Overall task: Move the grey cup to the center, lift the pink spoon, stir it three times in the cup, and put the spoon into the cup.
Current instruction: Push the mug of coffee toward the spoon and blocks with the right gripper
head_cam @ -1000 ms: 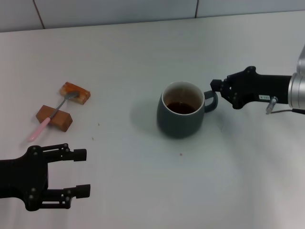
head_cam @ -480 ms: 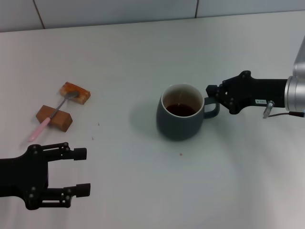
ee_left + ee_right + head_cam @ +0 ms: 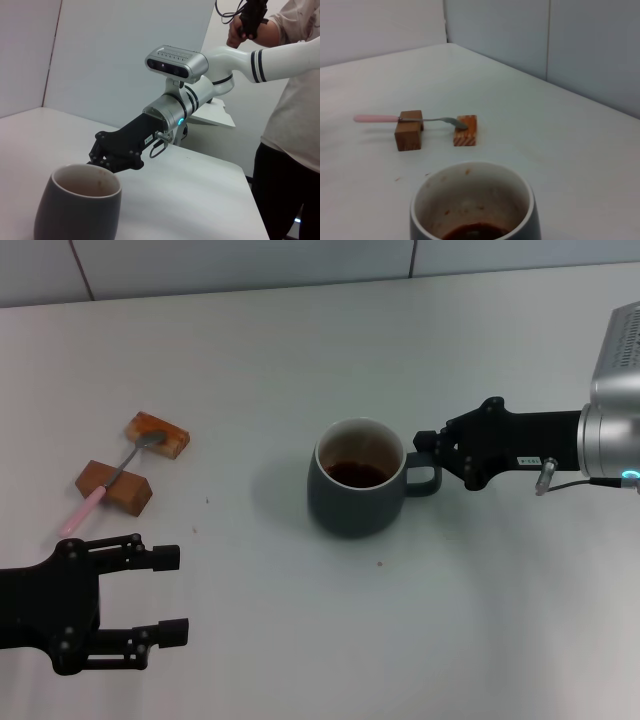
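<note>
The cup — dark blue-grey, white inside with brown liquid at the bottom — stands upright near the middle, handle to the right. The spoon — pink handle, silver bowl — lies across two brown blocks, far left.

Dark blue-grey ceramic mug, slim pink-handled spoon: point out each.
Dark blue-grey ceramic mug (image 3: 352,505): head view, outer wall.
Slim pink-handled spoon (image 3: 376,119): right wrist view, pink handle.

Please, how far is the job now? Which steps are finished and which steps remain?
Nothing is finished. In hand: the right gripper holds the grey cup by its handle near the table's middle. Left: the pink spoon lies across two wooden blocks, untouched; lifting, stirring and dropping it in remain. The left gripper waits open.
</note>
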Robot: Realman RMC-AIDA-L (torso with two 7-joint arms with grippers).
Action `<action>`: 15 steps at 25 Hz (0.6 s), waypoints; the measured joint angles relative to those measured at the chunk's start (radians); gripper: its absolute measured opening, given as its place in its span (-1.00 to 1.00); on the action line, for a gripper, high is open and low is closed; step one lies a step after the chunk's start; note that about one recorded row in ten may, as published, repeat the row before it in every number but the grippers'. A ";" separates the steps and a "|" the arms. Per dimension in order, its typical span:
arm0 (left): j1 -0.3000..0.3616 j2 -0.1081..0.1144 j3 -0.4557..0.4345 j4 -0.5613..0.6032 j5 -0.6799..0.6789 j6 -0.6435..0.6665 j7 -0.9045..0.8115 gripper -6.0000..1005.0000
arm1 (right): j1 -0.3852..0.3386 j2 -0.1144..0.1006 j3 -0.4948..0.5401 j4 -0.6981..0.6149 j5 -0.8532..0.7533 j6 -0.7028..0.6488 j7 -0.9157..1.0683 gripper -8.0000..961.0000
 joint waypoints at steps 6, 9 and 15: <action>-0.002 0.000 -0.002 -0.001 0.000 0.000 0.000 0.56 | 0.019 0.001 -0.026 0.008 0.001 0.000 0.007 -0.99; -0.002 0.000 -0.002 -0.002 0.000 -0.001 0.000 0.56 | 0.031 0.001 -0.026 0.017 0.001 0.000 0.007 -0.99; -0.002 0.000 -0.002 -0.002 0.000 -0.002 0.000 0.56 | 0.055 0.002 -0.054 0.023 0.004 0.000 0.008 -0.98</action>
